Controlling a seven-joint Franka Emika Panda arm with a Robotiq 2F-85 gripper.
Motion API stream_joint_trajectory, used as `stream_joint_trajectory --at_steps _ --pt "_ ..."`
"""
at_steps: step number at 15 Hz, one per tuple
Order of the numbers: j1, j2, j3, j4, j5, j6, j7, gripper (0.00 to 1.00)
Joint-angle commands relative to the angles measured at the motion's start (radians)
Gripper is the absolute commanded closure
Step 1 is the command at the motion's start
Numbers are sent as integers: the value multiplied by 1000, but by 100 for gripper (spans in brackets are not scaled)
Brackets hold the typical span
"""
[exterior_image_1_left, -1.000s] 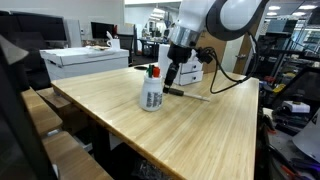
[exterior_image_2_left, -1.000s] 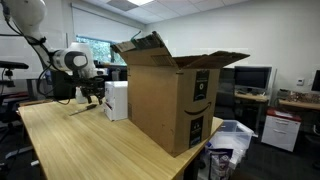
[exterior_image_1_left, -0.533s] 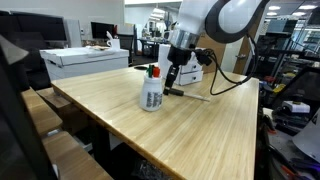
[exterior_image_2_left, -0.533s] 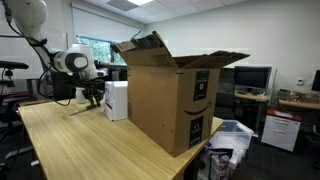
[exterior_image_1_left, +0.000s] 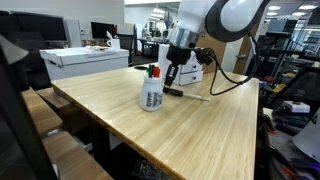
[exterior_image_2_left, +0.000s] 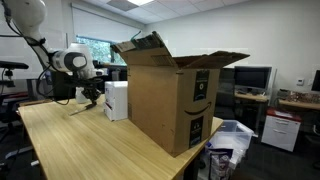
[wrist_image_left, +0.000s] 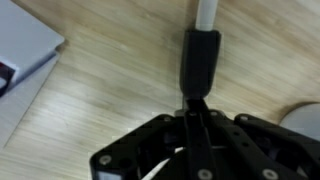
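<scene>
**A:** Wooden table (exterior_image_1_left: 200, 130), I see. What lies on it under the gripper (wrist_image_left: 195, 108)?

**B:** A tool (wrist_image_left: 200, 45), with a white shaft and a black handle. It lies flat on the wood, and the black end points toward the fingers.

**A:** How do the jaws stand?

**B:** They are pressed together and sit just by the tip of the black end, as the wrist view shows.

**A:** And in an exterior view?

**B:** The gripper (exterior_image_1_left: 172, 86) is low at the table, just beside a white cup (exterior_image_1_left: 151, 96) with pens inside. The tool (exterior_image_1_left: 196, 95) reaches away from it, on the side opposite the cup. A white box (exterior_image_1_left: 84, 60) stands at the far edge, well apart.
</scene>
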Motion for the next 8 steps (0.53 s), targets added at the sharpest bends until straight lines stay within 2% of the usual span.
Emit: stream_joint_trajectory --at_steps 1,8 --pt "-5 -37 23 -15 23 -15 -24 99" --pt "2 -105 76 -13 153 4 -36 98"
